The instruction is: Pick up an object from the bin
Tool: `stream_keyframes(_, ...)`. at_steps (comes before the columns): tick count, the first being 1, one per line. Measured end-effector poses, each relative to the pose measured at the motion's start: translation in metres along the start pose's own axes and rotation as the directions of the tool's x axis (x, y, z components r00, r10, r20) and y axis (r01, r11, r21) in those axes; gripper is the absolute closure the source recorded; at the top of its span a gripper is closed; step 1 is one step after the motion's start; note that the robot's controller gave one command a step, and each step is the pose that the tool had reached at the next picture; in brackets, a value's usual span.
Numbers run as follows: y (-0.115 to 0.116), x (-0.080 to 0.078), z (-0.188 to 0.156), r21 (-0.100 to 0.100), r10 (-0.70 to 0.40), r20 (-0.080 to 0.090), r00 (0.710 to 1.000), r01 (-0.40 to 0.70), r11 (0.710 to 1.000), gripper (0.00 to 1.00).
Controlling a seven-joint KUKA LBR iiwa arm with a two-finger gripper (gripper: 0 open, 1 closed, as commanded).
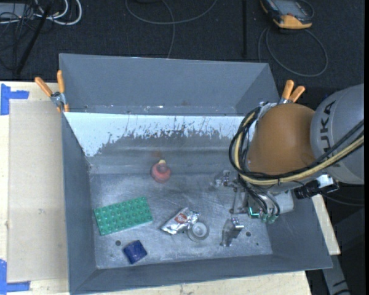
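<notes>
The claw (233, 231) hangs near a crumpled silver wrapper (179, 221).

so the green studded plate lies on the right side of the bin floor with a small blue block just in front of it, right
Not quite. The camera view shows the green studded plate on the left side of the bin floor, well apart from the gripper, which is over the right side. The rest stands: the small blue block lies just in front of the plate.
</notes>
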State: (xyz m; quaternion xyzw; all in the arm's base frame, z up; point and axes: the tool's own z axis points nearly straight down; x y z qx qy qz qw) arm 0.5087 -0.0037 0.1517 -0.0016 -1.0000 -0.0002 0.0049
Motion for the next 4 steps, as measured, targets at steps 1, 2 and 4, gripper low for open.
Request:
stream_keyframes(1,0.033,-0.030,-0.019,0.003,-0.303,0.012,0.953,0.303,0.953,0.00)
stream_keyframes(2,0.068,-0.008,0.079,0.001,-0.057,0.014,0.998,0.057,0.998,0.00)
stream_keyframes(4,0.050,-0.007,-0.054,0.001,-0.018,0.017,1.000,0.018,1.000,1.00)
